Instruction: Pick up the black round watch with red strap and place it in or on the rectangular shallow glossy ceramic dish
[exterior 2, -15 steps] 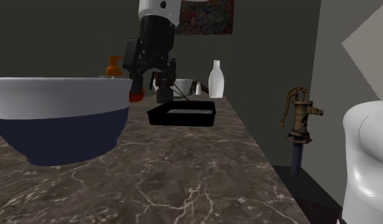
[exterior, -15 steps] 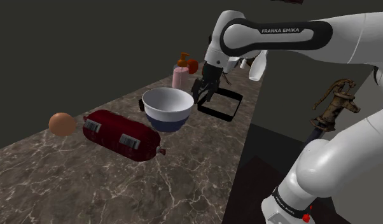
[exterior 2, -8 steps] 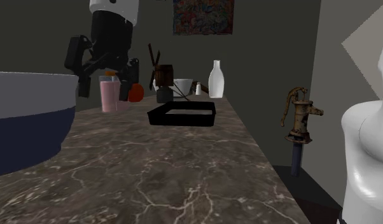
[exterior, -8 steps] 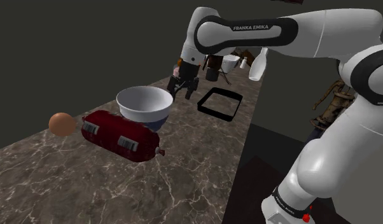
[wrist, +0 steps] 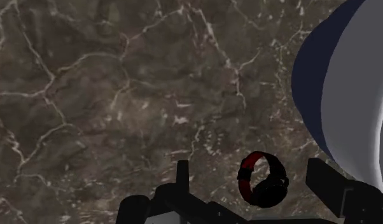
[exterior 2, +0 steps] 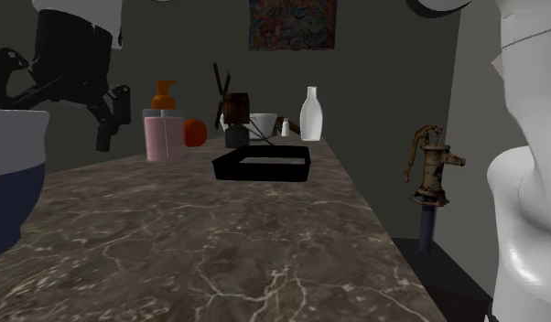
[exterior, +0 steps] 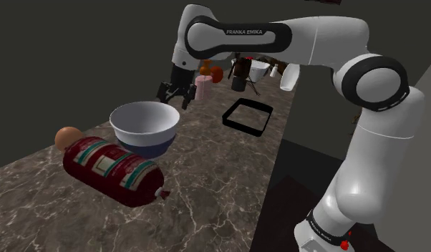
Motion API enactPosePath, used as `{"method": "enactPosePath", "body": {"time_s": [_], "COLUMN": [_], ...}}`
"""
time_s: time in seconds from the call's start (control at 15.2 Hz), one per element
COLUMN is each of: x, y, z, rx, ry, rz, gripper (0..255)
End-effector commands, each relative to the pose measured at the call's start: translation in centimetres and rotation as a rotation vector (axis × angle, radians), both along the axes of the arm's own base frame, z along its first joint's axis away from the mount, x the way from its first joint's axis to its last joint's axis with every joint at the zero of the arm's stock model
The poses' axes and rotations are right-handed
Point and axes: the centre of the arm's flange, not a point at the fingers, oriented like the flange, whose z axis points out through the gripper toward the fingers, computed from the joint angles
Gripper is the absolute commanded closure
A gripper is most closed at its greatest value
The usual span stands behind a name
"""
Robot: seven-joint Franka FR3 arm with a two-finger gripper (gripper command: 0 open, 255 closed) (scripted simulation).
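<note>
The black round watch with a red strap [wrist: 262, 179] lies on the marble counter between my gripper's [wrist: 250, 170] two fingers. The fingers stand apart and touch nothing. In the shoulder view my gripper [exterior: 175, 96] hangs low over the counter just behind the white and navy bowl [exterior: 144, 127]. The black rectangular dish [exterior: 247, 117] sits further along the counter toward that view's right, near the counter's edge. In the second exterior view my gripper [exterior 2: 56, 108] is at the far left, and the dish [exterior 2: 263, 165] lies at mid-counter.
The bowl [wrist: 355, 95] stands close beside one finger. A dark red sausage roll [exterior: 114, 170] and an orange ball [exterior: 66, 136] lie beside it. A pink soap dispenser [exterior 2: 163, 128], an orange fruit [exterior 2: 195, 133], a dark mug [exterior: 240, 75] and a white bottle [exterior 2: 309, 114] stand behind. A rusty pump [exterior 2: 429, 169] stands off the counter.
My arm has swung from beside the dish to the shoulder view's left, past the soap dispenser. The bowl and the red roll have slid left too, and the roll has turned over.
</note>
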Motion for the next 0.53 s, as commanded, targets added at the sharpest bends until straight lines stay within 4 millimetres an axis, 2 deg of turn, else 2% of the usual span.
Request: {"method": "enactPosePath", "body": {"time_s": [0.0, 0.13, 0.46], "x": [1.9, 3.1, 3.2], "y": [2.1, 3.4, 3.9], "z": [-0.2, -0.3, -2.8], "rx": [0.003, 0.004, 0.004], "ry": [0.003, 0.003, 0.003], "rz": [0.002, 0.002, 0.002], "gripper": [0, 0, 0]}}
